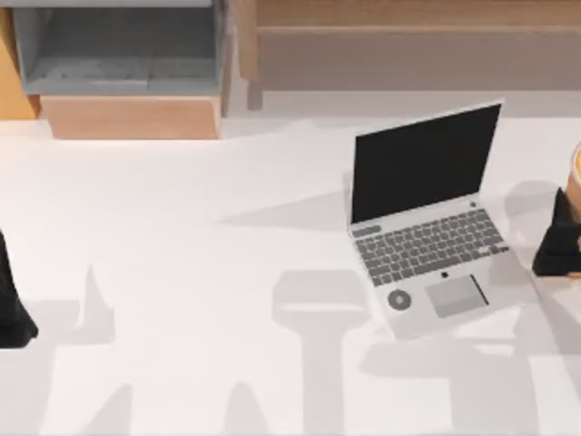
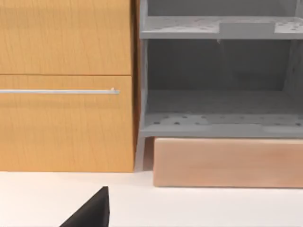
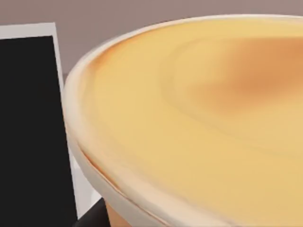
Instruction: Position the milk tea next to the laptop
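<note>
Lighting: bright, even, diffuse in all three views; none dark.
Shadows: soft grey shapes on the white table; a wedge runs from the laptop toward 9 o'clock; broad upright bands along the 6 o'clock edge; a faint patch toward 3 o'clock.
Glare: none; laptop screen uniformly black.
Focus: milk tea top soft at close range in the right wrist view.
Shelf recess dimmer than the table.
</note>
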Robot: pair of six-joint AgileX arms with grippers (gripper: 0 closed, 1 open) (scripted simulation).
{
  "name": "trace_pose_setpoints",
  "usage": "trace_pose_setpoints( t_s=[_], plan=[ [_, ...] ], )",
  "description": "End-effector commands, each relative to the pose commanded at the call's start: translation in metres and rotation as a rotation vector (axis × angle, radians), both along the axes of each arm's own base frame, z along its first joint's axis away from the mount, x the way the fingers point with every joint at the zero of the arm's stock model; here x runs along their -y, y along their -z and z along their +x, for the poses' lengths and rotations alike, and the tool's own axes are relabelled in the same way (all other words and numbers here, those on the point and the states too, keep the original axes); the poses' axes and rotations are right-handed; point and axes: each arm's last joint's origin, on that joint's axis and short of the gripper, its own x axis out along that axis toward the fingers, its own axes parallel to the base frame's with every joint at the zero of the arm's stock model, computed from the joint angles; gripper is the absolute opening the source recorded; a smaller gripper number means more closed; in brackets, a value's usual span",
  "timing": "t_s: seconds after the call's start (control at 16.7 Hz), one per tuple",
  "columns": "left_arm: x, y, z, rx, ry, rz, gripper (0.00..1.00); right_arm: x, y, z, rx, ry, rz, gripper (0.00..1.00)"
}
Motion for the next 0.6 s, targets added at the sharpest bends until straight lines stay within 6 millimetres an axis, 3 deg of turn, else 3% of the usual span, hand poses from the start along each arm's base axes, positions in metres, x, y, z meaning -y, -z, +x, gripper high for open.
trace_pose_setpoints(
  t_s=[0.6],
  plan=[
    [0.0, 0.0, 0.0, 0.0, 0.0, 0.0, 1.0, 0.0, 0.0, 0.0, 0.0, 0.0, 0.0, 0.75]
  ],
)
